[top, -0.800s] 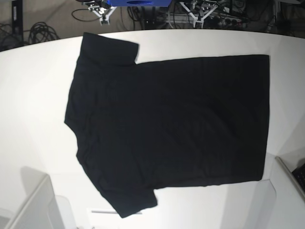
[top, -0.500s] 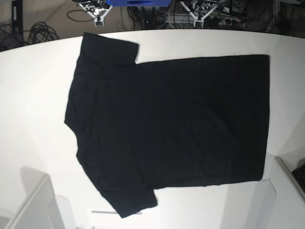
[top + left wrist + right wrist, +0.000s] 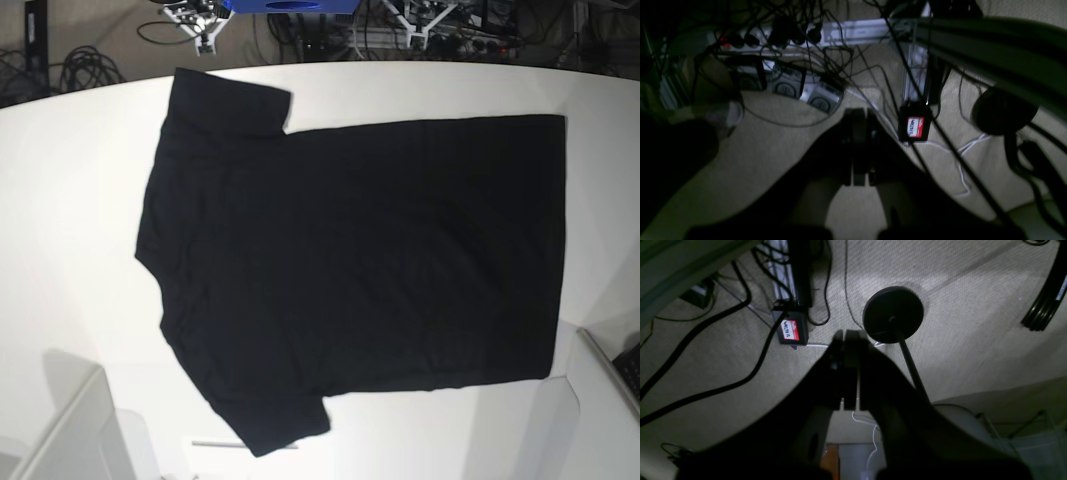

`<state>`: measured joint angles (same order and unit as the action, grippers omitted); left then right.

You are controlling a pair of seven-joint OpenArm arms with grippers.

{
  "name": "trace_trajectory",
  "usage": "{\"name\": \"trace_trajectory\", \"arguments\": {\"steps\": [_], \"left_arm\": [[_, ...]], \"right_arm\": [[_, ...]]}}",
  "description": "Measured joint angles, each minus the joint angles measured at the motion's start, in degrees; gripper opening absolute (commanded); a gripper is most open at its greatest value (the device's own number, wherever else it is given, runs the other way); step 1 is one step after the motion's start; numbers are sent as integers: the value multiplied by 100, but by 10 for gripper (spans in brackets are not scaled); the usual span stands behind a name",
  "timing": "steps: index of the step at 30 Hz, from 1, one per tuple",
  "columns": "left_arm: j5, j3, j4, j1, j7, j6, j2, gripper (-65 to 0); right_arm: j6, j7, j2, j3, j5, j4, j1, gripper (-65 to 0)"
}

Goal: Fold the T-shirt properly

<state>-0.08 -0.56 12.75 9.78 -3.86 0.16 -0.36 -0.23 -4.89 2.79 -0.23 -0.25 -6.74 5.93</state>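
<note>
The T-shirt (image 3: 350, 270) lies flat on the counter (image 3: 70, 200), unfolded. Left end effector (image 3: 858, 146) and right end effector (image 3: 848, 370) are closed, empty, above the floor; next they must reach a sleeve.

A black T-shirt (image 3: 350, 270) lies spread flat on the white bench (image 3: 70, 220). Plain side up, unfolded, both short sleeves out.

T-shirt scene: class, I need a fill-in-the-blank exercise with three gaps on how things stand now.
1. The T-shirt lies spread flat on the white table, and its colour is ____.
2. Both the left gripper and the right gripper are ____.
3. Both wrist cameras look down at cables on a carpeted ____.

Missing words: black; shut; floor
</note>
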Motion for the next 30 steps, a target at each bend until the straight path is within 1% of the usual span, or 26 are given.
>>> {"name": "trace_trajectory", "arguments": {"steps": [4,10,12,14,16,21,22,26,27,29,30], "left_arm": [[0,0,59,96,-46,0,0,-650],[13,66,142,289,-70,0,0,-650],[50,66,396,522,-358,0,0,-650],[57,66,752,837,-638,0,-2,-650],[66,79,1056,1154,-761,-9,-39,-650],[2,92,1784,1862,-951,-11,-365,-650],[0,79,1956,1991,-1078,4,-417,-650],[-2,2,2736,2553,-1333,4,-507,-650],[7,7,2975,2726,-1307,-42,-531,-650],[-2,17,3453,3064,-1320,-9,-575,-650],[2,11,3650,3195,-1300,-11,-605,-650]], "right_arm": [[0,11,98,0,-2,0,26,-650],[0,-26,66,0,0,-2,203,-650],[0,15,79,0,0,-90,323,-650],[0,-33,87,2,-7,-474,564,-650],[0,28,96,2,0,-951,850,-650],[-2,11,175,31,20,-2015,1624,-650],[-2,11,177,31,20,-2203,1790,-650],[-2,37,162,31,24,-2850,2321,-650],[0,70,155,109,28,-3027,2430,-650],[0,72,109,472,31,-3383,2621,-650],[-2,229,107,629,22,-3563,2680,-650]]}}
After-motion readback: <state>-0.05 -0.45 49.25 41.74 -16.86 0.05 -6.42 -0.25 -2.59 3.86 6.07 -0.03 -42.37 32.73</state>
